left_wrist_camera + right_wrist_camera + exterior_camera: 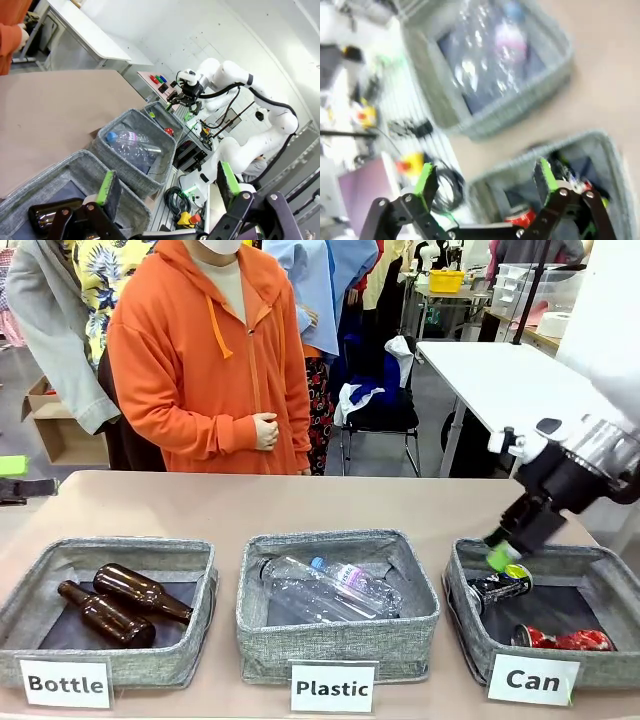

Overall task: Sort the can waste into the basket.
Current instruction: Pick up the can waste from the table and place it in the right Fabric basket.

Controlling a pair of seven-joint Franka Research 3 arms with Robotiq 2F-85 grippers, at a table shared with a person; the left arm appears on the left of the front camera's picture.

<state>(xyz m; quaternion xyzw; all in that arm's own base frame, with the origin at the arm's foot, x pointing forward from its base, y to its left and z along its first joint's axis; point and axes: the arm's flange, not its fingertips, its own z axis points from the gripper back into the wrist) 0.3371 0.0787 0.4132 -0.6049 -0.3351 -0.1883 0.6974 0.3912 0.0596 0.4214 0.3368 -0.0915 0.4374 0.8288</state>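
The grey "Can" basket (pixel 465 600) stands at the table's right end. Inside it lie a black crushed can (pixel 500 586) near the back left and a shiny red crushed can (pixel 565 640) at the front. My right gripper (pixel 504 552) hangs open just above the basket's back left corner, over the black can, holding nothing. The blurred right wrist view shows the basket (pixel 600 142), the red can (pixel 520 218) and the open right gripper (pixel 485 175). My left gripper (pixel 167 182) is open and empty at the table's left edge (pixel 12 477).
A "Bottle" basket (pixel 30 605) with two brown bottles (pixel 140 592) sits at the left. A "Plastic" basket (pixel 340 640) with clear bottles (pixel 330 585) is in the middle. A person in an orange hoodie (pixel 205 360) stands at the far side. The tabletop (pixel 300 500) behind the baskets is bare.
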